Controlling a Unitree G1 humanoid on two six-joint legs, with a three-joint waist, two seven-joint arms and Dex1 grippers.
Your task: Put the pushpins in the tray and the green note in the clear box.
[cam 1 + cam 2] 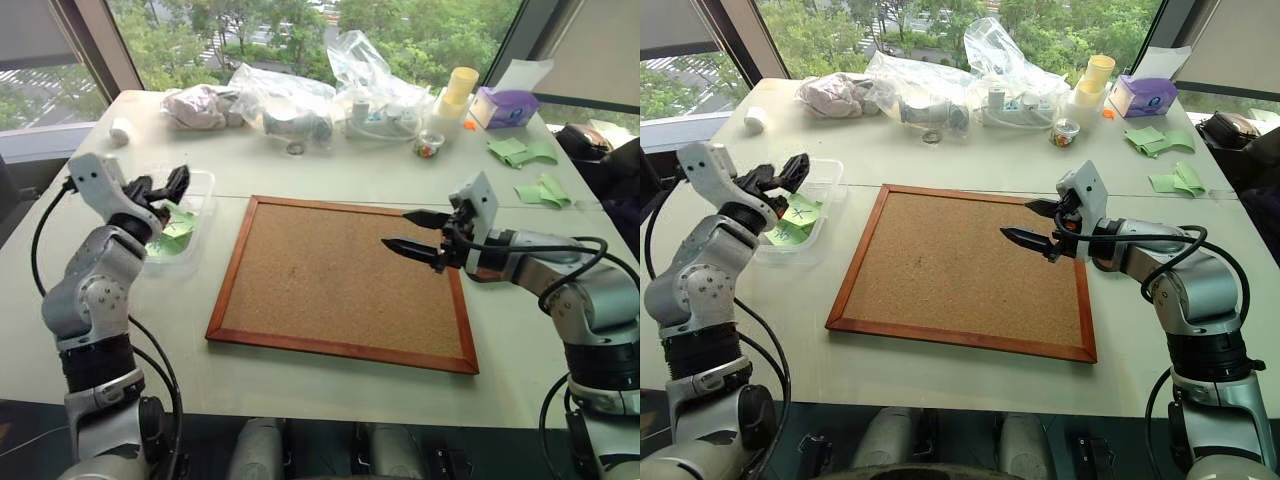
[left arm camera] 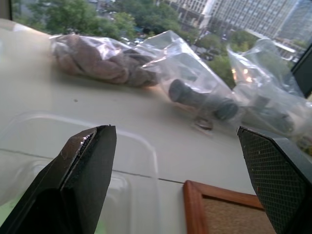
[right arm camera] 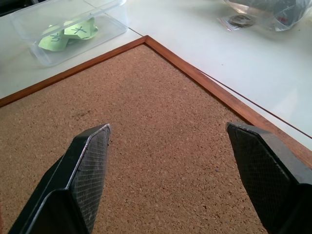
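Two green notes (image 1: pixel 792 222) in clear box (image 1: pixel 826 215), beneath wide-open L claw (image 1: pixel 780 175); R claw (image 1: pixel 1032 222) wide.

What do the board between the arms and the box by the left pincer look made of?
The board looks like cork, grainy, speckled and matte, inside a glossy reddish frame, probably varnished wood. The clear box looks like thin transparent plastic: the green notes show through its wall.

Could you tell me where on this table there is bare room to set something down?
The white table is bare along its near edge, in front of the wood-framed cork board, and in the strip between the board and the clear plastic bags. The far edge is crowded with bags and cups. Loose green paper pieces occupy the far right.
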